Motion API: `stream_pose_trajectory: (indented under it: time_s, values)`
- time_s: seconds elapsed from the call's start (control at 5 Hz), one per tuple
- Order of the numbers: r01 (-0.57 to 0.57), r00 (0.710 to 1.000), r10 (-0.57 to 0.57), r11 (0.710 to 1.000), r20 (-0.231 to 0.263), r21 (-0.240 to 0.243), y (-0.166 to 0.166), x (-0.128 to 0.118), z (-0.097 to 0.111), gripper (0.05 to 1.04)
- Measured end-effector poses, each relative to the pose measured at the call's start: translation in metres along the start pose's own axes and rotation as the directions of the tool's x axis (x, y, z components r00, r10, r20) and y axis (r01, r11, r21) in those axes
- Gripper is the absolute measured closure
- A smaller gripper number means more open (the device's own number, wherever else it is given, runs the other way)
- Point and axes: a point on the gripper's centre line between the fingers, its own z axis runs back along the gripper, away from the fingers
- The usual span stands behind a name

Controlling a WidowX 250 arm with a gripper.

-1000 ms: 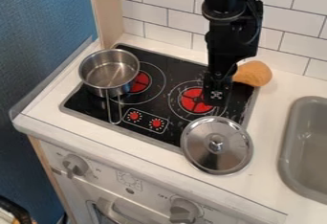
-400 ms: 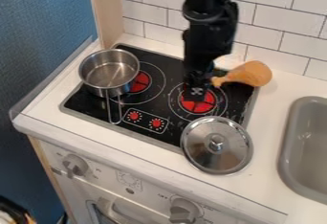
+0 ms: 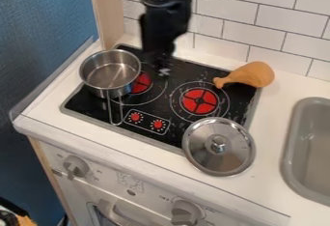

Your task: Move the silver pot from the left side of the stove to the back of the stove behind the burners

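The black gripper (image 3: pixel 161 70) hangs over the back left part of the stovetop, just right of the steel pot (image 3: pixel 110 73), and nothing can be made out in its grip. The pot stands on the left burner with its handle toward the front. A brown toy drumstick (image 3: pixel 253 75) lies at the stove's back right corner. A shiny round lid (image 3: pixel 218 146) with a knob rests across the stove's front right edge and the white counter.
The black stovetop (image 3: pixel 182 77) has a red right burner (image 3: pixel 199 101) and two red printed dials. A grey sink (image 3: pixel 290 148) is set into the counter at the right. White tiles (image 3: pixel 258 27) rise behind, and a wooden post (image 3: pixel 107 12) stands at the back left.
The arm and gripper have moved left, from over the right burner to beside the pot, uncovering the drumstick. Pot, lid and drumstick have stayed in place.
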Motion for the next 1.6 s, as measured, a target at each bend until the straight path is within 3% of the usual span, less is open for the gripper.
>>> stream_pose_trajectory:
  time_s: [0.2, 0.4, 0.8, 1.0, 1.4, 1.6]
  values:
    - [-0.117, 0.992, 0.116, 0.993, -0.054, -0.016, 0.012, -0.019, -0.017, 0.083]
    - [-0.164, 0.981, 0.161, 0.986, -0.111, -0.015, 0.016, -0.025, -0.039, 0.083]
    - [-0.271, 0.947, 0.267, 0.963, -0.178, 0.003, 0.025, -0.048, -0.071, 0.083]
    - [-0.276, 0.947, 0.27, 0.961, -0.175, -0.008, 0.026, -0.051, -0.076, 0.118]
    - [-0.257, 0.954, 0.252, 0.966, -0.161, -0.013, 0.023, -0.05, -0.078, 0.701]
    - [-0.259, 0.953, 0.253, 0.966, -0.165, -0.016, 0.021, -0.05, -0.079, 0.919]
